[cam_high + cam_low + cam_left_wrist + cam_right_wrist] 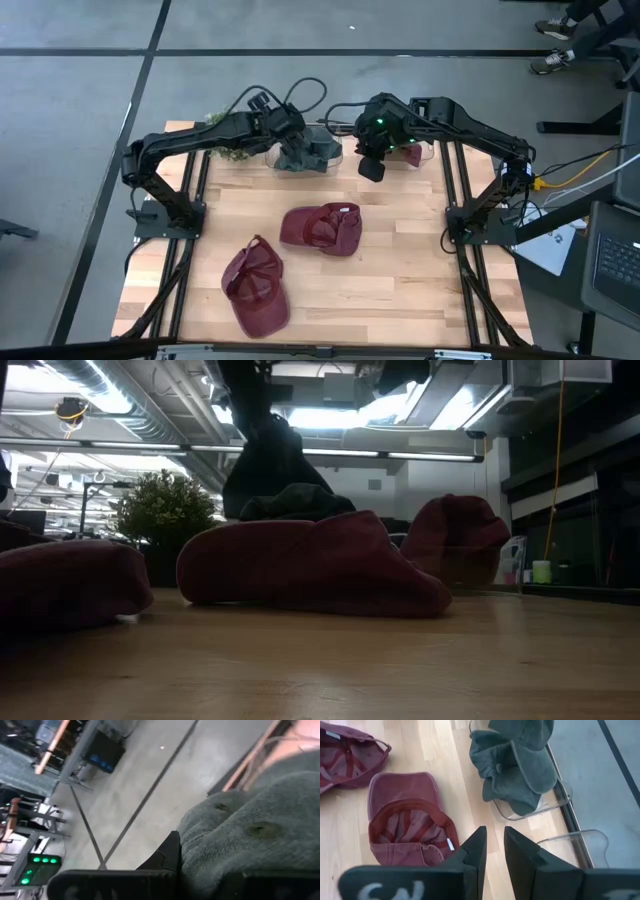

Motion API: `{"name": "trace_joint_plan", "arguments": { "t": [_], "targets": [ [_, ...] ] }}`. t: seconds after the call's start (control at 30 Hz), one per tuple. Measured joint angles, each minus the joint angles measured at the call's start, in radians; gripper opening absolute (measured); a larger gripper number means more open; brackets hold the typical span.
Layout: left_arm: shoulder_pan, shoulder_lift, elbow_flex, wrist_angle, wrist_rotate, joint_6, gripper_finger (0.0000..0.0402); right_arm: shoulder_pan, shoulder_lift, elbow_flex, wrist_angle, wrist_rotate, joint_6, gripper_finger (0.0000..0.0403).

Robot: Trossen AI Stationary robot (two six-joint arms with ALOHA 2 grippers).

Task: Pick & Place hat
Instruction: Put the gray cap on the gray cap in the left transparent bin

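Observation:
A grey-green hat (pixel 312 150) is bunched over a clear holder (pixel 547 805) at the table's far middle, with my left gripper (pixel 287 132) shut on it. Two maroon hats lie upside down on the wood, one at the middle (pixel 322 228) and one near the front left (pixel 257 287). A third maroon hat (pixel 410 152) sits at the far right. My right gripper (pixel 495 837) hovers beside the grey-green hat, high above the table, its fingers a narrow gap apart with nothing between them. My left gripper is shut on the grey-green hat's crumpled cloth (pixel 220 845), which fills the wrist view right at the fingers; which part of the hat that is cannot be told. The fingers come slanting down from the table's left. Another grey-green hat lies in the clear holder.
A second clear holder (pixel 580 845) stands at the table's far edge beside the first. A small green plant (pixel 165 510) stands at the far left. The black frame rails (pixel 455 200) run along both sides of the table.

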State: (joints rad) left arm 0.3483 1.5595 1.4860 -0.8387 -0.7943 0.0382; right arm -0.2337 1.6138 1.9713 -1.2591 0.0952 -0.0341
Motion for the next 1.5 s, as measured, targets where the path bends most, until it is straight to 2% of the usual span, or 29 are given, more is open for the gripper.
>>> {"name": "trace_joint_plan", "arguments": {
  "t": [0.3,0.4,0.9,1.03,1.27,1.37,1.5],
  "targets": [
    [0.037,-0.022,0.0,-0.037,0.014,-0.037,0.0004,0.0,0.0,0.0,0.021,0.0,0.0,0.0068],
    [0.04,0.002,0.0,-0.028,0.094,-0.073,0.0004,0.0,0.0,0.0,0.021,0.0,0.001,0.0068],
    [0.04,0.11,0.0,0.237,0.233,-0.08,0.0009,0.0,0.0,0.0,0.057,0.0,-0.008,0.0068],
    [0.038,0.107,0.0,0.264,0.228,-0.082,0.0007,0.0,0.0,0.0,0.09,0.0,-0.028,0.0068],
    [0.064,0.08,0.0,0.259,0.22,-0.169,0.001,0.0,0.001,0.0,0.192,-0.016,-0.029,0.0069],
    [0.066,0.068,0.0,0.259,0.225,-0.172,0.0009,-0.001,0.008,0.0,0.229,-0.017,-0.03,0.0083],
    [0.066,0.039,0.0,0.254,0.304,-0.175,0.0006,-0.017,0.027,-0.001,0.225,-0.018,-0.018,0.0133]
  ]
}}
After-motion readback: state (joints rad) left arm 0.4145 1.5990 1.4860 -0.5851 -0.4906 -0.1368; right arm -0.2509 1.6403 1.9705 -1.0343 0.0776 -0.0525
